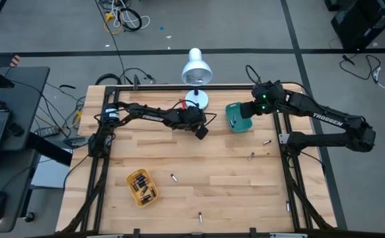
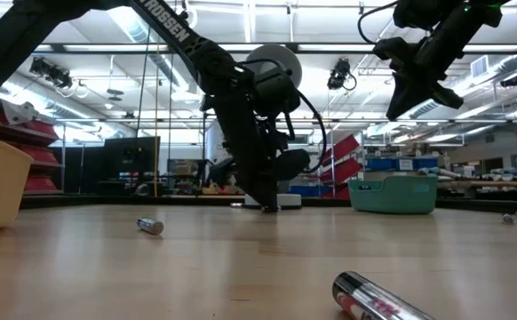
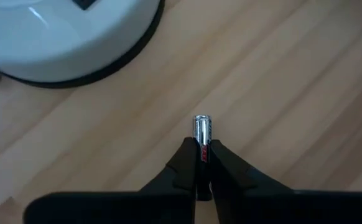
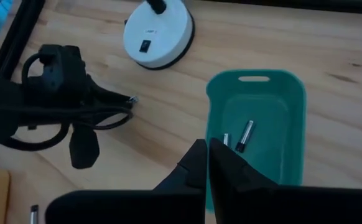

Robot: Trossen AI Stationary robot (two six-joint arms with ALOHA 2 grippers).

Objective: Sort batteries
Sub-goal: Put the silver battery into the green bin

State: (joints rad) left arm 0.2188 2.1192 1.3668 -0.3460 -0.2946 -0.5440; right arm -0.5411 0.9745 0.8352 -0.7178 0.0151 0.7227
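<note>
My left gripper (image 3: 201,163) is near the table's middle, just in front of the lamp base, and is shut on a silvery battery (image 3: 201,129). In the low view the left gripper (image 2: 268,203) points down close to the wood. My right gripper (image 4: 207,152) is shut and hangs above the teal tray (image 4: 290,112); in the low view it (image 2: 408,100) is well above the tray (image 2: 392,194). Two batteries (image 4: 245,135) lie on the teal tray's floor. The yellow tray (image 1: 141,186) near the left front holds several batteries. Loose batteries lie on the wood (image 1: 173,178), (image 1: 251,156), (image 1: 267,141), (image 1: 200,216). My left gripper pinches the battery between its two fingertips (image 3: 184,158), coming from above and pointing steeply down. The battery lies along the fingers, and its silvery end (image 3: 201,121) sticks out past them. Whether that end touches the table I cannot tell.
A white desk lamp stands on its round base (image 1: 196,99) at the far edge, right behind my left gripper. A black cable loops beside it. A black frame (image 1: 292,178) runs around the table. Bare wood lies between the two trays.
</note>
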